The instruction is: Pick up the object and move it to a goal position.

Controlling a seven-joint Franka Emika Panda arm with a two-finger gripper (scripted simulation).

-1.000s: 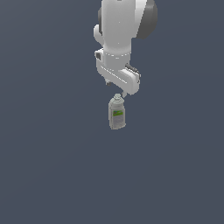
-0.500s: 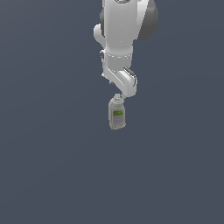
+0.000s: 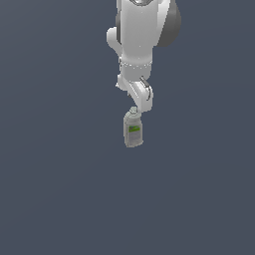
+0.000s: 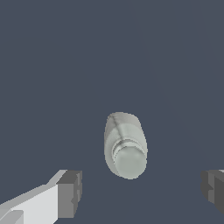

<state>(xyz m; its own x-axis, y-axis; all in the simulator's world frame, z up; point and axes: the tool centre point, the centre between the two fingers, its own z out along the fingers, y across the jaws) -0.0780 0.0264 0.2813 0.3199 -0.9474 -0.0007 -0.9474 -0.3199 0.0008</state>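
Wrist view: a pale, flat-sided bottle (image 4: pixel 125 144) with a smooth rounded cap (image 4: pixel 130 162) is standing upright on the matte slate-grey bench (image 4: pixel 52 65). The gripper (image 4: pixel 142 187) is hanging spread wide above it, its blocky dark pads (image 4: pixel 70 193) gripping nothing. Exterior view: the glossy white arm (image 3: pixel 139 45) is poised over the green-and-white label (image 3: pixel 134 130).

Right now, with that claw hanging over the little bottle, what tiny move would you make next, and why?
Probably lower the gripper straight down. In the wrist view its fingers stand wide open, clear of the bottle on both sides. The bottle stands upright, ungrasped, so descending would bring the fingers alongside it before closing.
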